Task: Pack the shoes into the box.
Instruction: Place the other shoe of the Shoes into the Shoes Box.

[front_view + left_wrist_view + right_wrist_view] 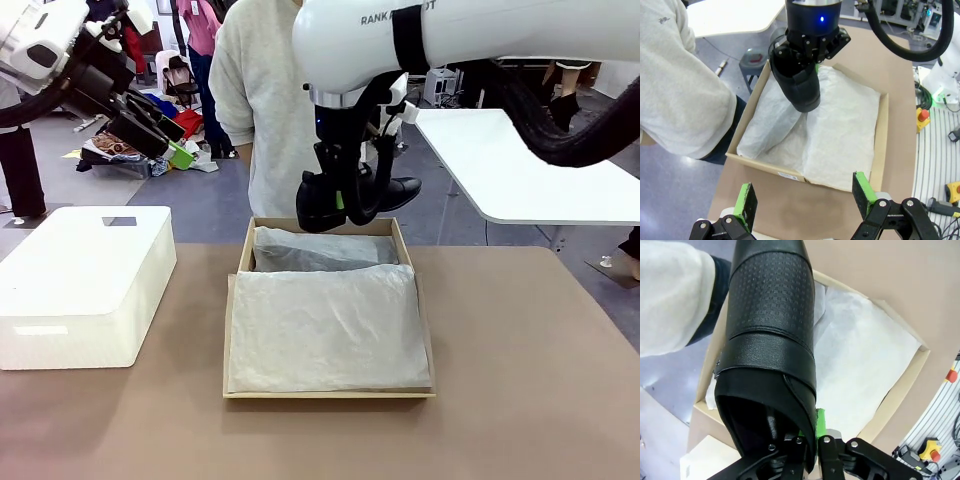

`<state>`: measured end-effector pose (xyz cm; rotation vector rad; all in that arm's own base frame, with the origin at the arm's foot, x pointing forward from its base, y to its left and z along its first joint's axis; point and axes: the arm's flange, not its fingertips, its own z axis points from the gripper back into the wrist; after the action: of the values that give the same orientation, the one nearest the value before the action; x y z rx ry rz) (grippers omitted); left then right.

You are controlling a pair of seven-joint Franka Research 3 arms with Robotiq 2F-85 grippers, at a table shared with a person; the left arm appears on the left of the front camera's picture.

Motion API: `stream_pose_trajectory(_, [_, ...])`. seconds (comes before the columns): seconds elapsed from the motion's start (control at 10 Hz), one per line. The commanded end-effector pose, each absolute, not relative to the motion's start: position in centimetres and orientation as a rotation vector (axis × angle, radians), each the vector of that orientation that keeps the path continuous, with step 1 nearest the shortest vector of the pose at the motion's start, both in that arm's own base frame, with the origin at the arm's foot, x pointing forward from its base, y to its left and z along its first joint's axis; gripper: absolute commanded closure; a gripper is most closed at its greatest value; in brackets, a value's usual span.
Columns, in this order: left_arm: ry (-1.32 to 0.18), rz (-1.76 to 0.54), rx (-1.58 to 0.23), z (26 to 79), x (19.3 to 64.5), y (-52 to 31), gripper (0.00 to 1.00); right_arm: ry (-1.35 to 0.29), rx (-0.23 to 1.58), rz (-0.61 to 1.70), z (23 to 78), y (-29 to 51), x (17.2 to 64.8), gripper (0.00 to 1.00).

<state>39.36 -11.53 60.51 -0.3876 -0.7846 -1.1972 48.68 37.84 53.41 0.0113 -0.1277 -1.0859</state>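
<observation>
Shoe [402, 189] clamped in our right end effector [345, 205] above box [243, 258] at worktop's [520, 380] far edge; left end effector [803, 189] spread wide.

The shoe [770, 315] is seen in black with a fine embossed grid across its upper, the box [760, 167] in plain brown cardboard lined with white tissue paper [325, 330], the tabletop [520, 400] in dull brown, the plastic box [80, 280] in white, and the pads [745, 200] in bright green.

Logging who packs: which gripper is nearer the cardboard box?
Right. The right gripper holds a shoe just above the box's far end; the left gripper hangs open, high off to its left.
</observation>
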Motion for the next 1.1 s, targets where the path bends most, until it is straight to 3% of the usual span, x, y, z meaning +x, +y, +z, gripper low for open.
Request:
stream_pose_trajectory(0.0, [-0.798,-1.201,-0.406,60.6,39.4,-11.5,0.0,-0.131,0.016,-1.094,53.9,37.3,48.8,1.0])
stream_pose_trajectory(0.5, [-0.798,-1.201,-0.406,60.6,39.4,-11.5,0.0,-0.125,0.007,-1.092,53.2,37.6,49.0,1.0])
stream_pose_trajectory(1.0, [-0.798,-1.201,-0.406,60.6,39.4,-11.5,0.0,-0.177,0.035,-1.371,52.9,42.6,47.7,1.0])
